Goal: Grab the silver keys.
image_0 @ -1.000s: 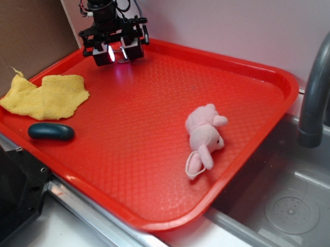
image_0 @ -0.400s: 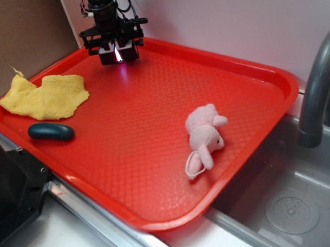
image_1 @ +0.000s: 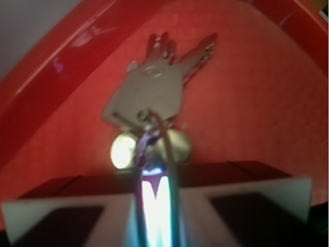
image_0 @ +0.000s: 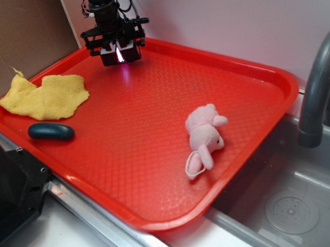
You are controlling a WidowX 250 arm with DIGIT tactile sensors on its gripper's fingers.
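In the wrist view the pincer (image_1: 154,198) is pressed together on the ring of the keys (image_1: 151,90), which runs down into the narrow gap between the two pads. The keys hang out in front of the pincer, fanned a little, over the red tray (image_1: 267,103) and close to its raised rim.

I judge the bunch to be light, hard and smooth. The single keys are stiff, but they turn loosely on the ring, so they will swing and can slip if the hold is only on thin wire. A better hold would be across the flat heads near the ring, where there is more metal to pinch.

In the exterior view, nearest is a pink plush at the right, then a dark oval thing (image_0: 51,131) and a yellow cloth (image_0: 45,96) at the left, all on the tray. The pincer (image_0: 118,53) is at the far corner of the tray, low over it. There the keys do not show, only a bright spot between the pads
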